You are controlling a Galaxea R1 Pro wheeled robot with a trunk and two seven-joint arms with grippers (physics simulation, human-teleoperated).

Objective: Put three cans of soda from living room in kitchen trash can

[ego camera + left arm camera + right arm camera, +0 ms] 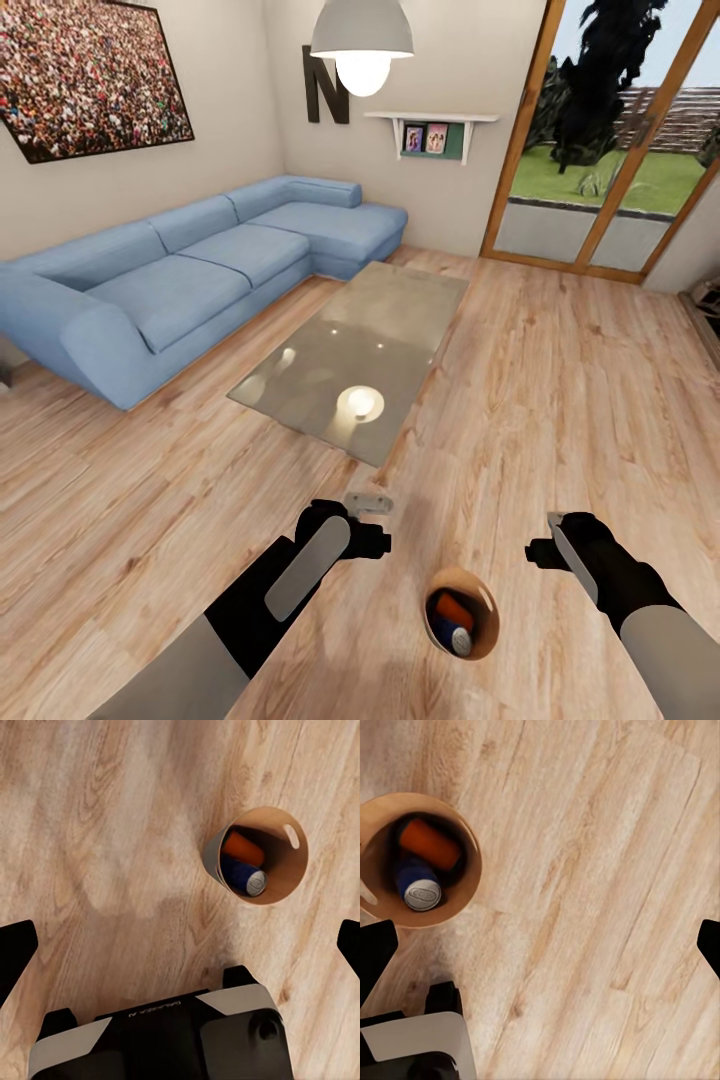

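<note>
The bin (462, 611) is seen on the wood floor (560, 380) of the living room, between the two arms and well short of the near edge of the glass coffee table (355, 355); soda cans (244, 862) are lying inside it, an orange one and a blue silver-topped one, a third not being made out. Both the left gripper (180, 945) and the right gripper (540, 945) are held spread and empty. The task is judged partly done at best, since the bin is not in a kitchen.
</note>
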